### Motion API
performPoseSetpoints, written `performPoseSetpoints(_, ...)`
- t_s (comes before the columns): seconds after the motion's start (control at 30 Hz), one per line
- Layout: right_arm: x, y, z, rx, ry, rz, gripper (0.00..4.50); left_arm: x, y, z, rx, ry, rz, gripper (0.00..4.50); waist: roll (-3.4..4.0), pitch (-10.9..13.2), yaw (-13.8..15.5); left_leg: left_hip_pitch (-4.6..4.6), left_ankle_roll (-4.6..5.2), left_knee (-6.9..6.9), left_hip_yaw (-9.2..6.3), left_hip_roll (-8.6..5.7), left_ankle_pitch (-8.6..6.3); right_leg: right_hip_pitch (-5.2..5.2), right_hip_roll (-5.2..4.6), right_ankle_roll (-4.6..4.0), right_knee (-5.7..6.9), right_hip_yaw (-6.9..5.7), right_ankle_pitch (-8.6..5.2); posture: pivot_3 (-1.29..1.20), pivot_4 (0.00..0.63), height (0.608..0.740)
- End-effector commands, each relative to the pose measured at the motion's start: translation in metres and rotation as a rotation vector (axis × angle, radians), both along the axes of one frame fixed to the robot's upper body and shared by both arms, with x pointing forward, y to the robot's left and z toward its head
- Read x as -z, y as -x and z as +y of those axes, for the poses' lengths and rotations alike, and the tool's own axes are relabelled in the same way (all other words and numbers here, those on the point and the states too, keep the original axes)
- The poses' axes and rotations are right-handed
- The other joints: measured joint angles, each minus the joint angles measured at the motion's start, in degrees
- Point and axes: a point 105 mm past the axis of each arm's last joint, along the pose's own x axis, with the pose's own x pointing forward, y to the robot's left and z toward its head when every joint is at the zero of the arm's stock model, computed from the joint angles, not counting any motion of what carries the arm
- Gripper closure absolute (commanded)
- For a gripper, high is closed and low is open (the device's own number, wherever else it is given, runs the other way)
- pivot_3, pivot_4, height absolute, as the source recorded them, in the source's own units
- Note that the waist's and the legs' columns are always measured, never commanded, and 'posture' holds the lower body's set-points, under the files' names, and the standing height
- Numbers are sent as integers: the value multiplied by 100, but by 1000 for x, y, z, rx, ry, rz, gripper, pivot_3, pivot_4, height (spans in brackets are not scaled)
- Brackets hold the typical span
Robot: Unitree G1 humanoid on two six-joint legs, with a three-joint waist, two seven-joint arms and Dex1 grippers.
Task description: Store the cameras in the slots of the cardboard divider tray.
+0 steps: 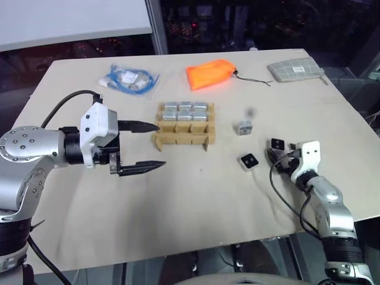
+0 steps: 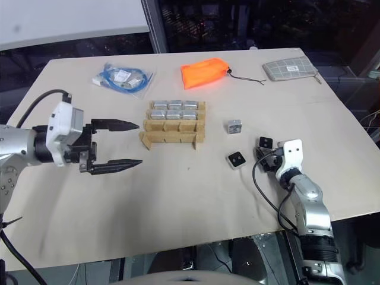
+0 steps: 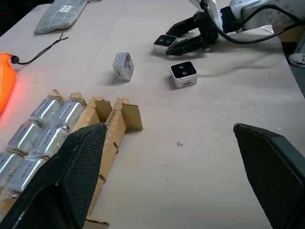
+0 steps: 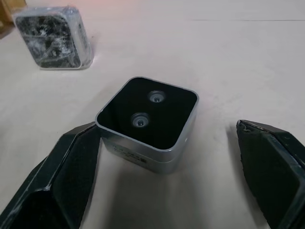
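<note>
Cameras (image 1: 185,110), six of them wrapped and silver-grey, fill the two far rows of the cardboard divider tray (image 1: 184,138), which sits near the middle of the table (image 1: 196,208), a little toward its far edge; the tray's near row of slots stands empty. Three more cameras lie loose on the bare surface between the tray and the table's right edge: a grey cube (image 1: 244,126) just right of the tray, a camera with its black face up (image 1: 248,161) nearer the front edge, and a third camera (image 4: 148,123) (two small lenses on its dark face) lying between the spread fingers of the right gripper (image 1: 278,152), apparently touching one finger (image 4: 66,176) and clear of the other. That gripper is released and grips nothing. The left gripper (image 1: 142,146) hangs above the table to the left of the tray, its two black fingers pointing toward it and set wide apart, with nothing between them. Along the far edge lie a clear bag of blue cable (image 1: 129,79) toward the left corner, an orange pouch (image 1: 211,74) at the middle, its black cord trailing to the right, and a grey checked pouch (image 1: 295,69) toward the right corner.
</note>
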Motion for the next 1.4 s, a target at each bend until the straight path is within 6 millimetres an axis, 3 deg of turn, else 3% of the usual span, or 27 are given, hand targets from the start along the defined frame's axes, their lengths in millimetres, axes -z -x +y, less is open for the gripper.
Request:
performPoseSetpoints(0.03,-6,-1,19,-100,71,-16,0,-9,1,-2,8,8,-45,78,0,0,1,-1,0,0,2,0,0,-3,0,0,2,2,0,0,150,740)
performPoseSetpoints(0.47,-21,-7,20,-66,48,-22,0,-6,1,-5,2,20,-46,78,-2,2,77,-29,-3,-7,43,-7,2,-66,13,0,44,50,-1,0,150,740)
performPoseSetpoints(0.57,-21,-6,18,-65,51,-19,838,-6,1,-5,0,25,-46,0,-1,3,134,-32,-9,-8,47,-9,5,-68,13,0,43,52,-1,0,150,740)
performPoseSetpoints(0.67,-20,-5,16,-59,53,-13,2385,-6,1,-4,-2,27,-45,0,-1,3,168,-33,-16,-10,47,-11,9,-69,13,0,40,52,-2,0,150,740)
performPoseSetpoints(0.7,-19,-5,15,-56,54,-11,2473,-6,1,-4,-2,28,-45,0,-2,3,173,-34,-16,-10,47,-11,9,-69,13,0,39,52,-2,0,150,740)
performPoseSetpoints(1.2,-21,-4,12,-46,87,-28,2463,-5,-2,-9,10,51,-40,0,-2,3,183,-35,-15,-11,46,-14,9,-69,13,0,38,51,-2,0,150,740)
performPoseSetpoints(1.4,-45,-1,18,-153,178,-154,2463,-7,-3,-20,10,228,65,0,-2,5,195,-38,-15,-10,45,-17,9,-69,12,1,38,51,-2,0,150,740)
